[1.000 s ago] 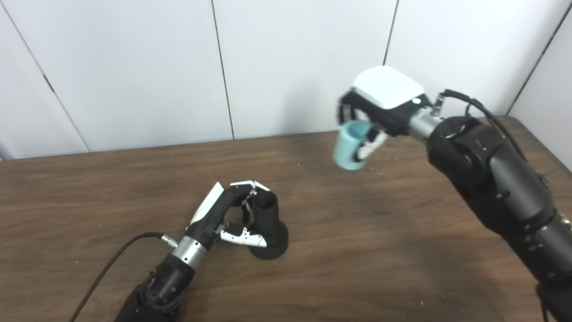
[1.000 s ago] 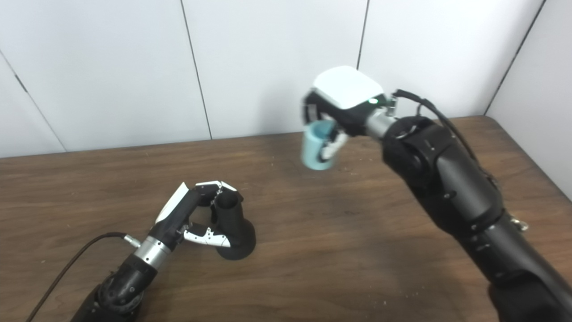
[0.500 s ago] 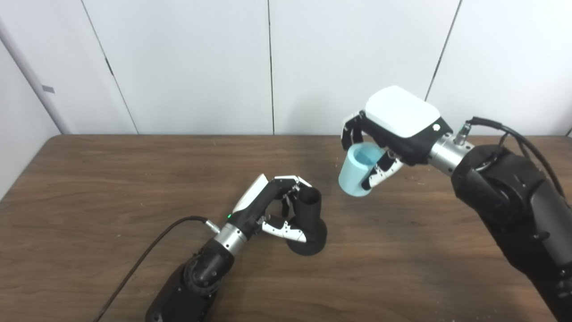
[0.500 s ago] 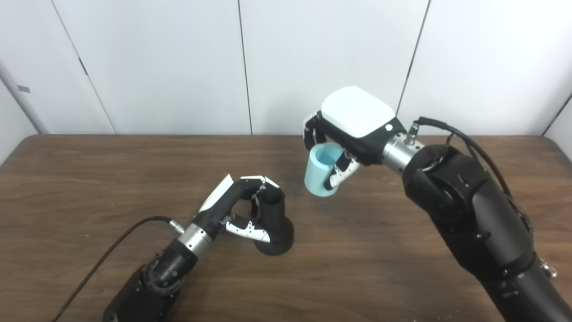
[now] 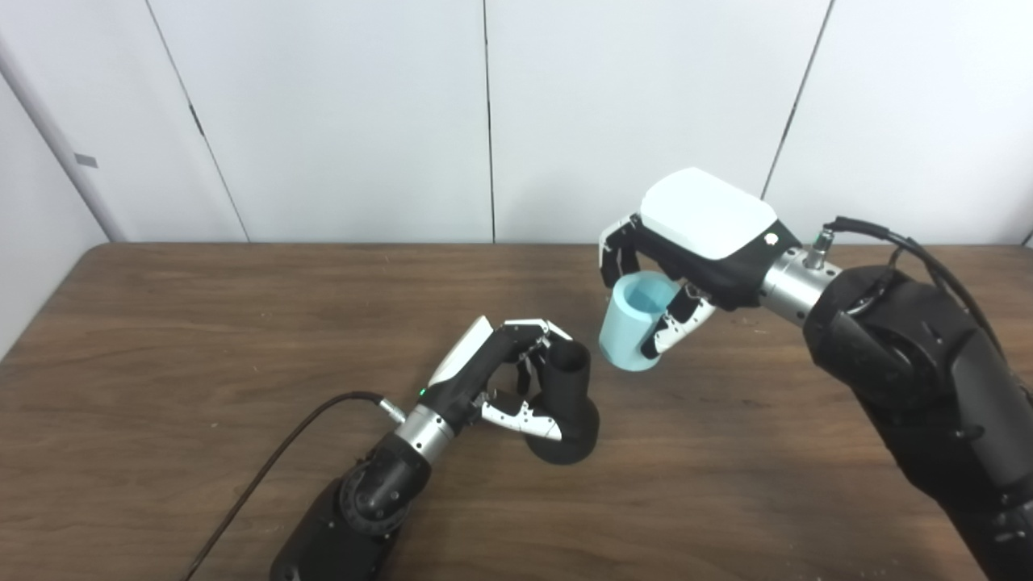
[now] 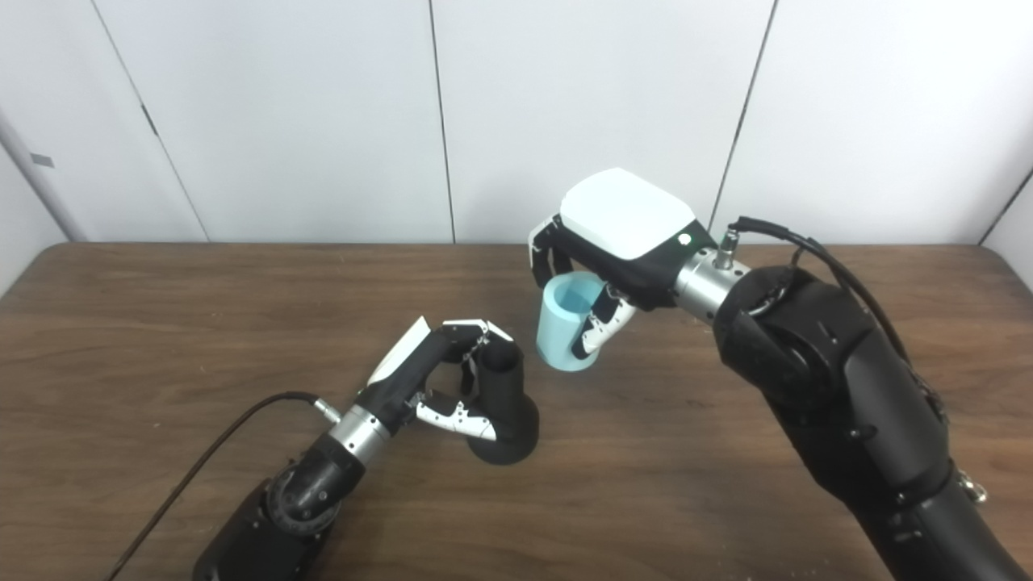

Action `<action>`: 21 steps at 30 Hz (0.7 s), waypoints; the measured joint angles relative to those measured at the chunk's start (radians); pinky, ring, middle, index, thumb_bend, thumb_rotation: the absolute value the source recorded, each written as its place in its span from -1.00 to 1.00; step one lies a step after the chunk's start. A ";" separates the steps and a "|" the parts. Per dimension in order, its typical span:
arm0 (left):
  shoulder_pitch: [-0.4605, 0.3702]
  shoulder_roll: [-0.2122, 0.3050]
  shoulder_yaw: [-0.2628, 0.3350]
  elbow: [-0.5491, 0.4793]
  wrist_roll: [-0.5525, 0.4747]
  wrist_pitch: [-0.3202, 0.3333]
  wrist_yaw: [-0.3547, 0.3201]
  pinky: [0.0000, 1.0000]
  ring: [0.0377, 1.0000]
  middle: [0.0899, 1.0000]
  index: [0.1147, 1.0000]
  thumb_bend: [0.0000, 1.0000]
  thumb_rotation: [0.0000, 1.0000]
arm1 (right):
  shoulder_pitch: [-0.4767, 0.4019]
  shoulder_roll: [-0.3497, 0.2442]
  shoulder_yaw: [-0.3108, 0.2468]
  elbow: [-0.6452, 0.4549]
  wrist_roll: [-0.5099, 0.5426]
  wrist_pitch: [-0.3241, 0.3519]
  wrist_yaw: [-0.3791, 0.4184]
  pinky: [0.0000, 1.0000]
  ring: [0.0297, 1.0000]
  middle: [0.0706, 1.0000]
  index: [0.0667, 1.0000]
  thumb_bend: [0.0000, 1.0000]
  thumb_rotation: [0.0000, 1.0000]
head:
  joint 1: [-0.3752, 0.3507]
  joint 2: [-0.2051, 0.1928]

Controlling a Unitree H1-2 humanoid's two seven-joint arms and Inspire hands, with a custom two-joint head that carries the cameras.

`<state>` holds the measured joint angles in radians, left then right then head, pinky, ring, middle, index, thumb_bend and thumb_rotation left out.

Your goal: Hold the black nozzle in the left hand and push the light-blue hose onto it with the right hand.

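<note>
We are in the approach step: both parts are gripped, and mating has not begun. Our left hand (image 5: 500,379) is closed around the neck of the black nozzle (image 5: 565,403), which stands upright with its flared base resting on the wooden table (image 5: 161,339). Our right hand (image 5: 686,258) is wrapped around the light-blue hose (image 5: 633,327) and carries it clear of the table, just beside the nozzle at its 1 o'clock position. The two parts are close but not touching.

We judge that the next move requires us to bring the lower end of the hose directly over the open top of the nozzle, align both axes, and then press down while the left hand braces the neck against tipping. The hose currently leans slightly, so it likely needs to be straightened first.

Materials and shapes:
- Nozzle: matte black, apparently rigid; a cylindrical hollow neck widening into a round, flared foot.
- Hose: a short, thick-walled cylindrical sleeve, pale blue, with a smooth matte surface and an open bore visible at the top. It looks soft, so we expect some give during fitting.
- Table: dark brown wood grain.
</note>
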<state>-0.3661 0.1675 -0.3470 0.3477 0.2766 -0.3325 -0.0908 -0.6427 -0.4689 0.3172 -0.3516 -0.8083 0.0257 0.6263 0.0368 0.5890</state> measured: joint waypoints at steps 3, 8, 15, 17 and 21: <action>0.001 0.001 0.000 -0.001 0.000 0.000 0.000 -0.66 -0.57 -0.47 -0.17 0.05 -0.84 | 0.000 0.005 -0.004 0.000 0.000 0.001 0.006 -0.68 -0.57 -0.30 -0.06 0.05 -1.00 | -0.005 0.002; 0.001 0.003 -0.001 -0.002 0.000 -0.001 0.000 -0.65 -0.56 -0.47 -0.17 0.05 -0.84 | 0.000 0.035 -0.027 -0.022 0.009 0.001 -0.010 -0.61 -0.50 -0.28 -0.04 0.05 -1.00 | -0.011 0.003; 0.002 0.003 -0.004 -0.005 0.000 -0.001 0.000 -0.65 -0.55 -0.47 -0.17 0.05 -0.84 | 0.000 0.114 -0.062 -0.022 0.033 -0.044 -0.129 -0.69 -0.59 -0.31 -0.05 0.04 -1.00 | -0.012 0.000; 0.002 0.003 -0.004 -0.005 0.000 -0.001 0.000 -0.65 -0.55 -0.47 -0.17 0.05 -0.84 | 0.000 0.124 -0.065 -0.022 0.034 -0.058 -0.150 -0.69 -0.58 -0.31 -0.05 0.04 -1.00 | -0.012 -0.002; 0.002 0.004 -0.005 -0.004 0.000 -0.001 0.000 -0.64 -0.55 -0.47 -0.17 0.05 -0.84 | 0.000 0.137 -0.074 -0.022 0.036 -0.077 -0.181 -0.68 -0.58 -0.31 -0.05 0.04 -1.00 | -0.014 -0.002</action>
<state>-0.3646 0.1713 -0.3516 0.3433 0.2763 -0.3339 -0.0911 -0.6427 -0.3319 0.2430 -0.3740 -0.7727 -0.0512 0.4452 0.0230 0.5875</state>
